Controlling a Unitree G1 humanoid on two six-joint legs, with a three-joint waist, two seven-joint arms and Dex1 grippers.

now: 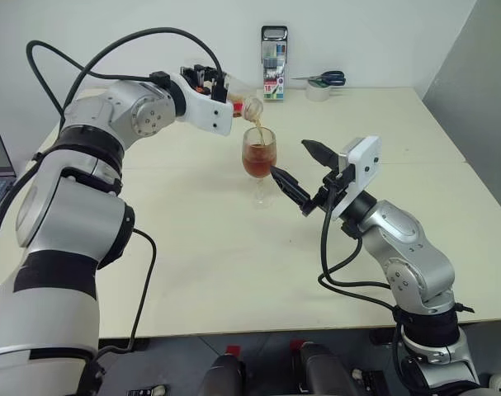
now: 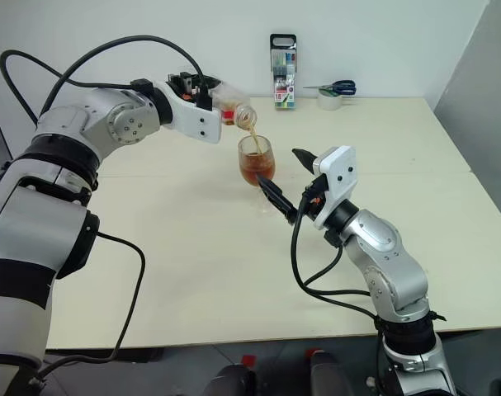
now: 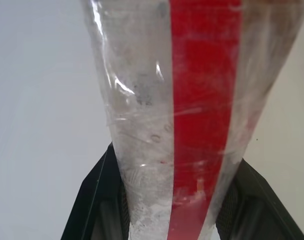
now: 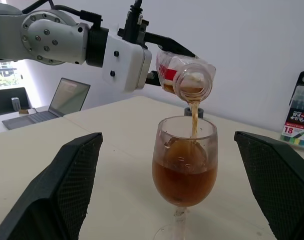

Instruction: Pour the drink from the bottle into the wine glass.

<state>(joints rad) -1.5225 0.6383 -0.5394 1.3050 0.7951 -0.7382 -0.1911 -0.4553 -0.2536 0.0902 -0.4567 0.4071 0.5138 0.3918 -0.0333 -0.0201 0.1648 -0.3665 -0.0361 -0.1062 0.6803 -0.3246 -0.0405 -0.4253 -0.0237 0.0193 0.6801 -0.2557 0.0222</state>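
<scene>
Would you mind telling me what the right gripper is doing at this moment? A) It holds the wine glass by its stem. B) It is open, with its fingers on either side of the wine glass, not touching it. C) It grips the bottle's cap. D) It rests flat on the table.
B: the right gripper stands open, its fingers apart from the wine glass, while the left gripper tilts the bottle over it.
</scene>
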